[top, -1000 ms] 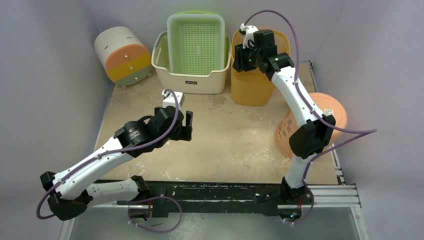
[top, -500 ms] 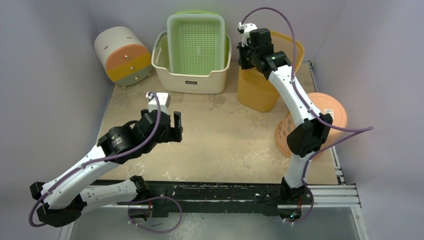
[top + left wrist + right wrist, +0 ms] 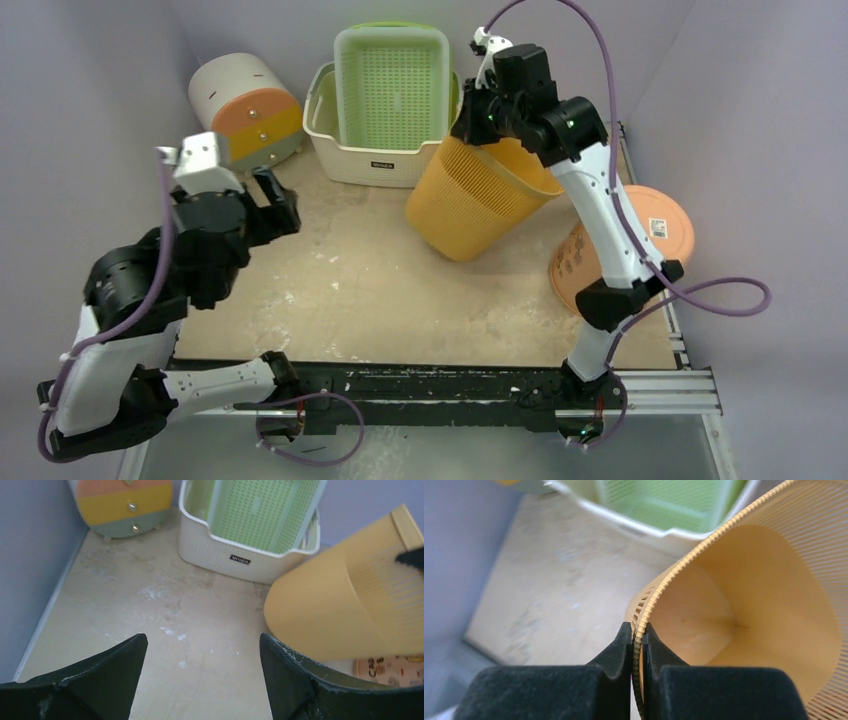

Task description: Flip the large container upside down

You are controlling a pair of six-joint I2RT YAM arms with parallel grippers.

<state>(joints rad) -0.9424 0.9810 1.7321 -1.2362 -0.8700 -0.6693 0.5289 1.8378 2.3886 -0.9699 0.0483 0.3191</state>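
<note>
The large container is a tall orange-yellow slatted basket (image 3: 475,195). It hangs tilted above the table, base toward the front left, mouth toward the back right. My right gripper (image 3: 478,118) is shut on its rim; in the right wrist view the two fingers pinch the ribbed rim (image 3: 638,645), one outside and one inside the basket (image 3: 744,610). My left gripper (image 3: 278,195) is open and empty, raised at the left side of the table. In the left wrist view its fingers (image 3: 287,672) frame bare tabletop, with the basket (image 3: 345,605) to their right.
A cream bin (image 3: 385,150) holding a green slatted tray (image 3: 390,80) stands at the back centre. A round drawer unit in orange, yellow and green (image 3: 245,112) sits at the back left. An orange lid-like container (image 3: 655,225) lies at the right edge.
My right gripper has lifted the basket off the table and tipped it, swinging its base toward the front left. My left arm has risen and pulled back to the left.
</note>
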